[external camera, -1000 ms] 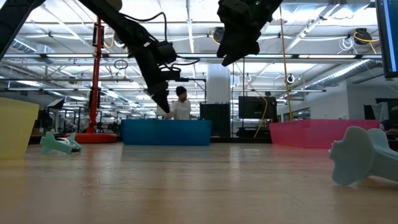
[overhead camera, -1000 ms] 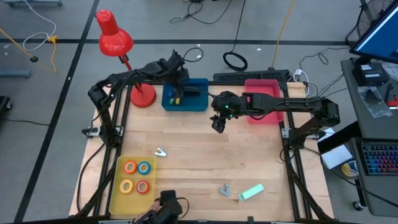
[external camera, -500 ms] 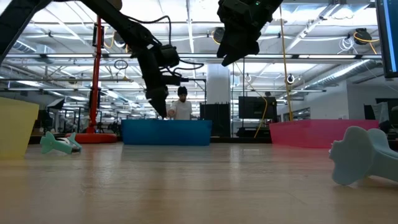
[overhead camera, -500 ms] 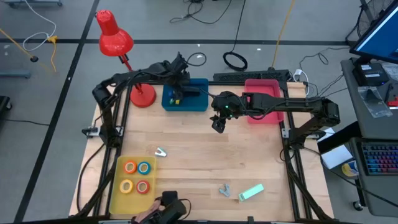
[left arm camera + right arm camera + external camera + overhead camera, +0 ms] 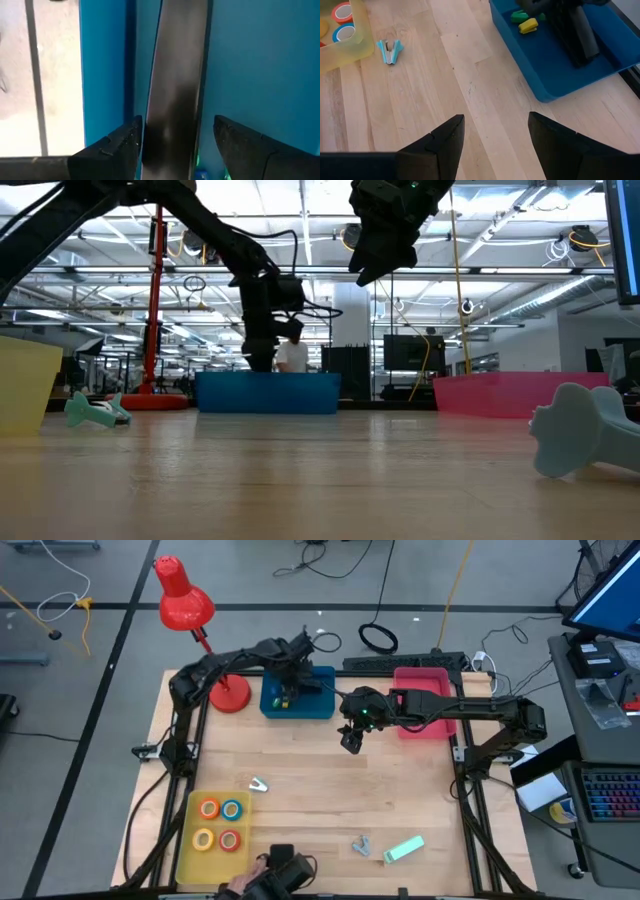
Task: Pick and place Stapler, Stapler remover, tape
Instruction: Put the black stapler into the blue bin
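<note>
A black stapler (image 5: 175, 75) lies lengthwise on the floor of the blue bin (image 5: 318, 705) at the table's far side, next to small green and yellow bits. My left gripper (image 5: 177, 125) points steeply down into the bin, open, one finger on each side of the stapler; touch does not show. My right gripper (image 5: 350, 743) hangs open above the bare table between the bins, holding nothing. Several tape rolls (image 5: 220, 824) lie in the yellow tray (image 5: 187, 840) near the front left. A pale staple remover (image 5: 258, 784) lies on the table beside that tray.
A pink bin (image 5: 420, 680) stands to the right of the blue one. A red desk lamp (image 5: 228, 695) stands at the far left. A mint stapler (image 5: 404, 849) and a grey remover (image 5: 361, 845) lie near the front edge. A person's hand with a dark device (image 5: 278, 875) shows there.
My left gripper has sunk toward the blue bin, tipping from a slant to nearly straight down over the black stapler. The stapler has stayed where it lay. The person's hand at the front edge has shifted a little rightward.
</note>
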{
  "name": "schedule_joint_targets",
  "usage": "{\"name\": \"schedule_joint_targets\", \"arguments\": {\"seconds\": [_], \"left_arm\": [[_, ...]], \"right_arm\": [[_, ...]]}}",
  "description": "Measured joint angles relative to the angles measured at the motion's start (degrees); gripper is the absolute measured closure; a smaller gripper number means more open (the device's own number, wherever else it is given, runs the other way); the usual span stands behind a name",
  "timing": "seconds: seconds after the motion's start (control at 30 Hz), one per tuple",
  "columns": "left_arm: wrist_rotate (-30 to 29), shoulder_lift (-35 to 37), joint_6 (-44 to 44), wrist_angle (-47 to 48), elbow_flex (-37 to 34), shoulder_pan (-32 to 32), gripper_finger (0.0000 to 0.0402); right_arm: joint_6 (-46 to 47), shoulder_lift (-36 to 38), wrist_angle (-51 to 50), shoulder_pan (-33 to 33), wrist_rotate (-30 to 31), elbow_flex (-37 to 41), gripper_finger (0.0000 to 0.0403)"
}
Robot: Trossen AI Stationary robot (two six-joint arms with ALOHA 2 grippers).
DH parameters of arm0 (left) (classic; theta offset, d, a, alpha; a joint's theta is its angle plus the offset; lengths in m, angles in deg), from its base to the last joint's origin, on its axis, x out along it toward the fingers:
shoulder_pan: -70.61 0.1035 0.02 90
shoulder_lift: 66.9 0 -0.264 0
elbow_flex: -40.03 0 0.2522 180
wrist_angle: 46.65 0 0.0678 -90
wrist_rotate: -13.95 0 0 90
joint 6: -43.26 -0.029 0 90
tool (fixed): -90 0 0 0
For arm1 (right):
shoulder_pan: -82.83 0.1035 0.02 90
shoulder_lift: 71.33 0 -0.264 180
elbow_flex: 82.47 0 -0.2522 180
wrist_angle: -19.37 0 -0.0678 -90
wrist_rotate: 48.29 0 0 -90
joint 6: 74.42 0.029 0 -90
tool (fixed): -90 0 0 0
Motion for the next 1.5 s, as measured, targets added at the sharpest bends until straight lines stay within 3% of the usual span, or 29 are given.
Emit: {"name": "schedule_joint_targets", "arguments": {"seconds": [0.17,0.43,0.7,0.9,1.1,1.5], "left_arm": [[0.1,0.1,-1.2,0.0,0.0,-0.5,0.0175],[2.8,0.1,-1.1,-0.1,0.0,-0.4,0.0266],[0.0,0.1,-1.5,0.0,0.0,-0.6,0.0266],[-1.6,0.4,-2.8,4.0,5.6,-0.4,0.0266],[4.0,0.5,-7.1,5.1,8.3,-1.4,0.0266],[4.9,-1.5,-11.5,2.5,8.3,-1.3,0.0266]], "right_arm": [[-1.2,0.0,0.0,0.0,0.1,0.0,0.0190],[-1.3,0.0,0.0,0.0,0.1,0.0,0.0190],[-1.3,0.0,0.0,0.0,0.1,0.0,0.0191],[-1.2,0.0,0.0,0.0,0.1,0.0,0.0190],[-1.1,0.0,0.0,0.0,0.1,0.0,0.0190],[-1.1,0.0,0.0,0.0,0.1,0.0,0.0190]]}}
